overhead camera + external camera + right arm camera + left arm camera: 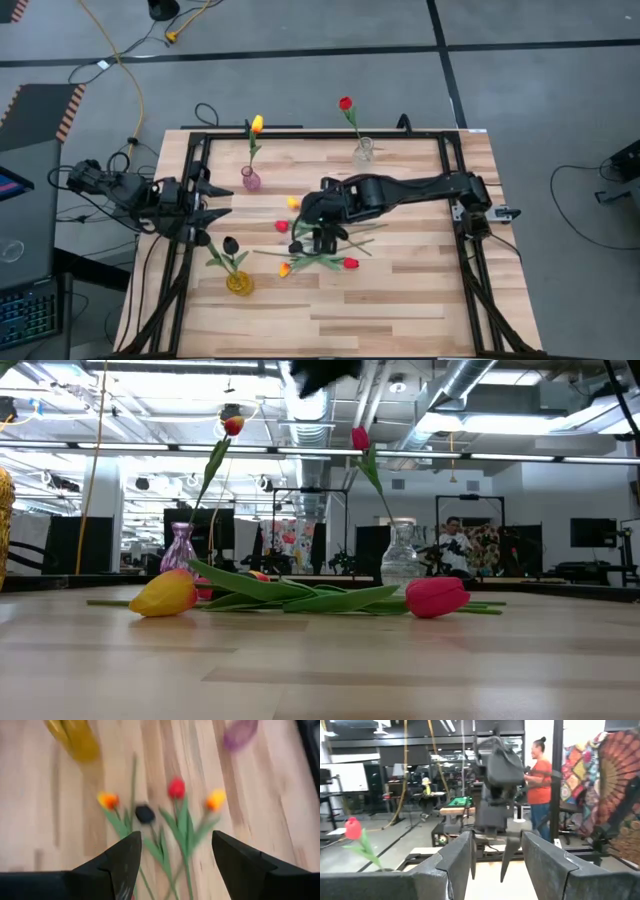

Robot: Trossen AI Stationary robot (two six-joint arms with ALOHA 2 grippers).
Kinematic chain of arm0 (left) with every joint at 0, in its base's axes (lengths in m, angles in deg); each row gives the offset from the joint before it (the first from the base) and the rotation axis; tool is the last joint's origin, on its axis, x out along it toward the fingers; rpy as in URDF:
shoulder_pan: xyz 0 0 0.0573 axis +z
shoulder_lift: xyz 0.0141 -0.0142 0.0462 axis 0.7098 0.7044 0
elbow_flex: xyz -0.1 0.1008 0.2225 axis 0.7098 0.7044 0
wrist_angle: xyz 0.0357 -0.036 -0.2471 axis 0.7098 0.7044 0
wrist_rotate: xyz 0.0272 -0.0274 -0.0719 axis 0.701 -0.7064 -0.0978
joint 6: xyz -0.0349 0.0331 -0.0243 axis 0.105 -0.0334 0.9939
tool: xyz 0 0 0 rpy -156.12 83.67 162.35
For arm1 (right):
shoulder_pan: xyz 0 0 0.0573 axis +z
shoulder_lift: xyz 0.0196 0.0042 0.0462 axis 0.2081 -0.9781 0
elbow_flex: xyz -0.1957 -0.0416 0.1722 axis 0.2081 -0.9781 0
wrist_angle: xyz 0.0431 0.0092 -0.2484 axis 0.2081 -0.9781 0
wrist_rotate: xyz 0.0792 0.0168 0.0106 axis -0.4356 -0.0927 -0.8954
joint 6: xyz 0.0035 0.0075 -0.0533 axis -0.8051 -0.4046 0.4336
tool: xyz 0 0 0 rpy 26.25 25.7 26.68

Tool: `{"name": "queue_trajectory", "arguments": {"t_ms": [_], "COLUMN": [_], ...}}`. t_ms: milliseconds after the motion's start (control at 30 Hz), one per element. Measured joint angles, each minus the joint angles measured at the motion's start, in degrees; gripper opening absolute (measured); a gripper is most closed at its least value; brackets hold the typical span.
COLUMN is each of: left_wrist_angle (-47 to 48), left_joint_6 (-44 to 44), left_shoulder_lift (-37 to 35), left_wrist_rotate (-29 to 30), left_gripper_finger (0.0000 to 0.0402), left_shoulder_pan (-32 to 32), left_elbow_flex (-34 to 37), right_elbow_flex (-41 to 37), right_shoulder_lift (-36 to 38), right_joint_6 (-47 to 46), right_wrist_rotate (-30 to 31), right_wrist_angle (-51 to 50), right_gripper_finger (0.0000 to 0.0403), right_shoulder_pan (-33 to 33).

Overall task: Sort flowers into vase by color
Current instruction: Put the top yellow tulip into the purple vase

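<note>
Several loose tulips (320,258) lie in a heap at mid-table: yellow (293,202), red (282,226), near-black (296,247), orange (284,269) and red (351,264) heads. My right gripper (322,240) hovers open above them; in its wrist view the gripper (176,840) looks down on the near-black head (145,813) and a red head (176,788). A purple vase (251,180) holds a yellow tulip, a clear vase (363,153) a red one, and a yellow vase (239,283) a near-black one. My left gripper (218,212) waits open at the left edge.
A black frame rail (320,133) runs around the tabletop. Bare wood (400,310) lies near the front edge. In the low view a yellow tulip (165,593) and a red tulip (437,597) lie in front. A person in an orange shirt (540,780) stands beyond the table.
</note>
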Motion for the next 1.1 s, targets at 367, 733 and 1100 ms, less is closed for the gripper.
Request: {"name": "queue_trajectory", "arguments": {"t_ms": [367, 733, 1100], "left_wrist_angle": [6.6, 8.63, 3.12], "left_joint_6": [2.79, 1.54, -0.56], "left_shoulder_lift": [0.65, 7.83, 15.85], "left_wrist_rotate": [7.08, 11.55, 10.44], "left_gripper_finger": [0.0164, 0.0164, 0.0164], "left_shoulder_pan": [0.02, 0.85, 9.35], "left_elbow_flex": [0.04, 0.04, 0.04], "right_elbow_flex": [-16.02, -29.19, -34.06], "right_shoulder_lift": [-0.69, -0.79, -0.87], "right_joint_6": [-3.93, -5.55, -2.54], "right_wrist_rotate": [0.1, -3.6, -3.68], "right_wrist_angle": [1.23, 12.5, 22.25], "right_gripper_finger": [0.027, 0.027, 0.027], "right_shoulder_pan": [0.54, 3.9, 1.72]}}
